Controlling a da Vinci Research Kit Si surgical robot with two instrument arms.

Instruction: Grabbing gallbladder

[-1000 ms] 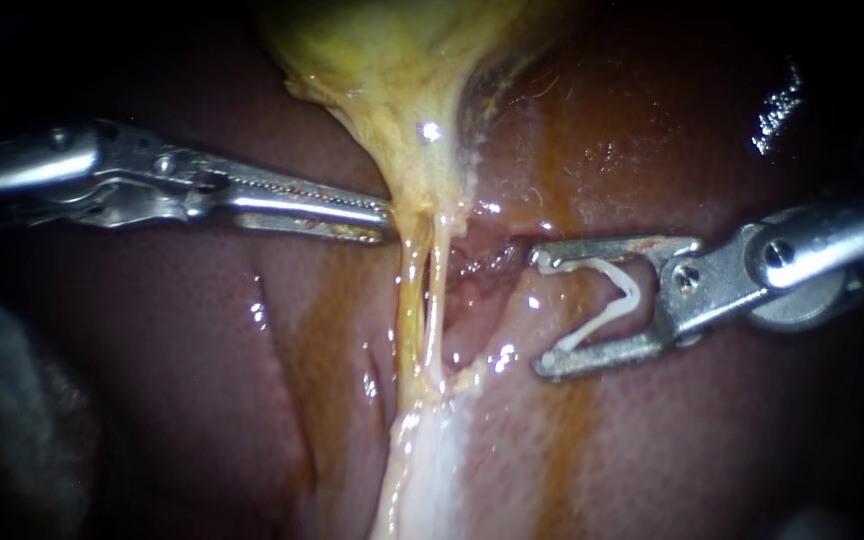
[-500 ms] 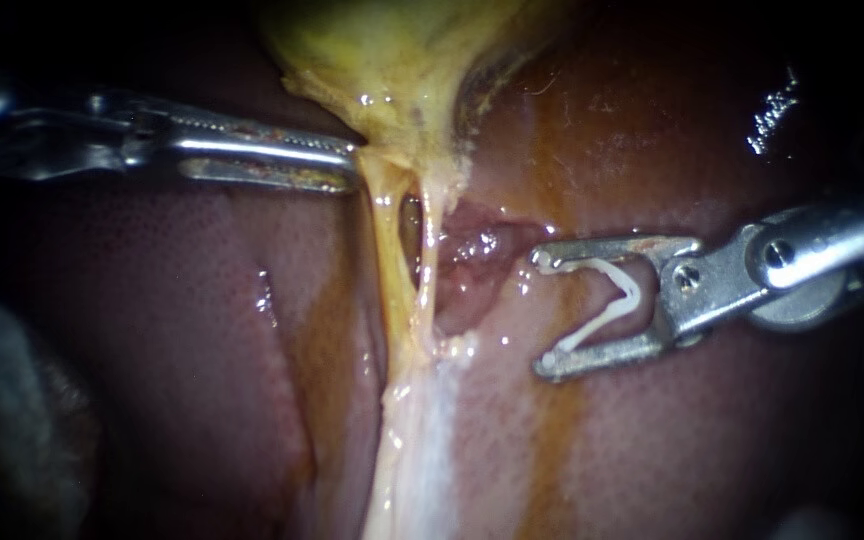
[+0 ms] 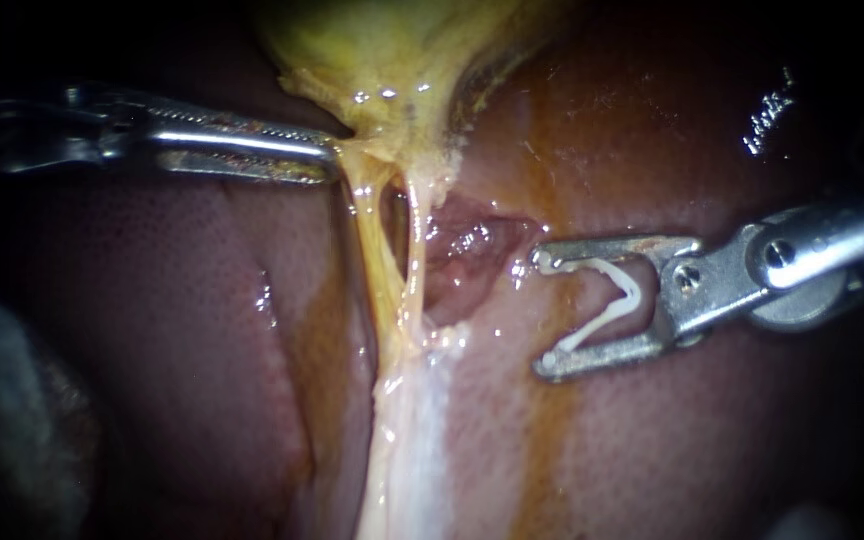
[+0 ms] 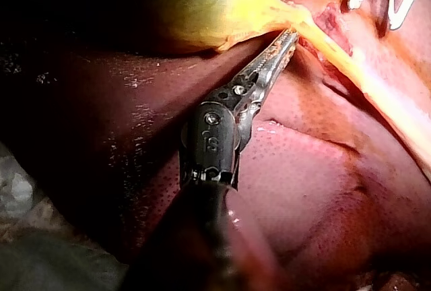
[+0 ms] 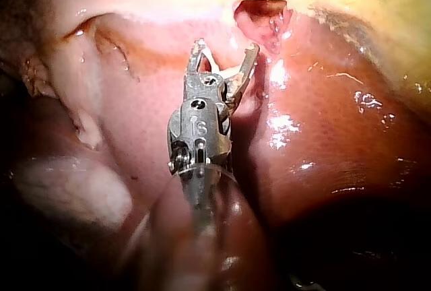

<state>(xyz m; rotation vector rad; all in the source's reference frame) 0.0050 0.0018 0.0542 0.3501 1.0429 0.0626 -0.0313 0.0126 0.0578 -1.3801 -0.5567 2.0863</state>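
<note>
The yellow gallbladder (image 3: 392, 50) hangs at the top of the endoscope view over the red-brown liver (image 3: 152, 300). My left instrument (image 3: 330, 160) has its jaws shut on the gallbladder's lower edge. It holds that edge pulled to the left. Two yellow tubes (image 3: 372, 240) stretch down from there, with a gap between them. My right instrument (image 3: 538, 312) stands to the right of the tubes, apart from them, and its wide jaws hold a white clip (image 3: 612, 295). The left wrist view shows the left instrument (image 4: 291, 35) gripping the gallbladder (image 4: 202, 1). In the right wrist view the right instrument (image 5: 225, 52) lies short of the raw pocket.
A raw red pocket (image 3: 472, 240) lies between the tubes and the clip. Pale white tissue (image 3: 412, 440) runs down from where the tubes join. A crease (image 3: 267, 300) marks the liver on the left. Grey cloth (image 4: 40, 257) lies beside the liver.
My left instrument has moved up and to the left with the gallbladder's edge in its jaws, stretching the tubes and opening a gap between them. My right instrument has not moved.
</note>
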